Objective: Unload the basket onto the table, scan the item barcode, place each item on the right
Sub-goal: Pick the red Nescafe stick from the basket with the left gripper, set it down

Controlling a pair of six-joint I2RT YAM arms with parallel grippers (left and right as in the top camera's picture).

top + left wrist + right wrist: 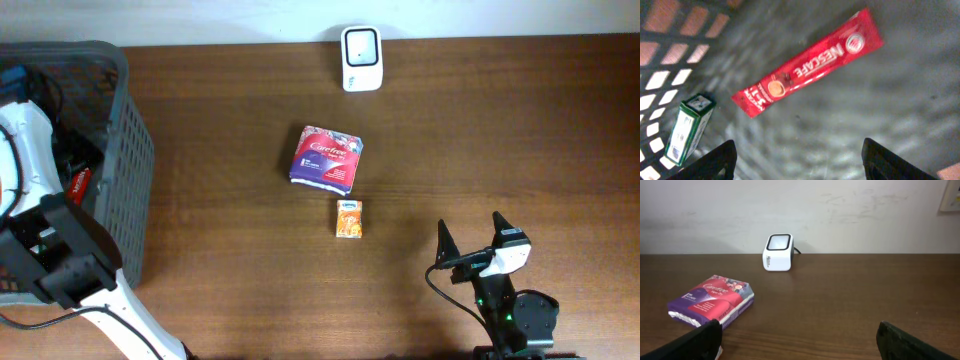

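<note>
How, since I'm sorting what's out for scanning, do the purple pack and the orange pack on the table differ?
The purple pack is clearly larger than the orange pack. The purple pack lies nearer the scanner; the orange pack lies farther from it. Both lie flat on the table, close together.

White left arm [28,150] with black joints; black right arm [515,315] with pointed black fingers [445,240].

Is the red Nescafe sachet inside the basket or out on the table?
Inside. The Nescafe sachet lies flat on the basket floor, its mesh wall at left; the left gripper hangs open above it, not touching.
</note>
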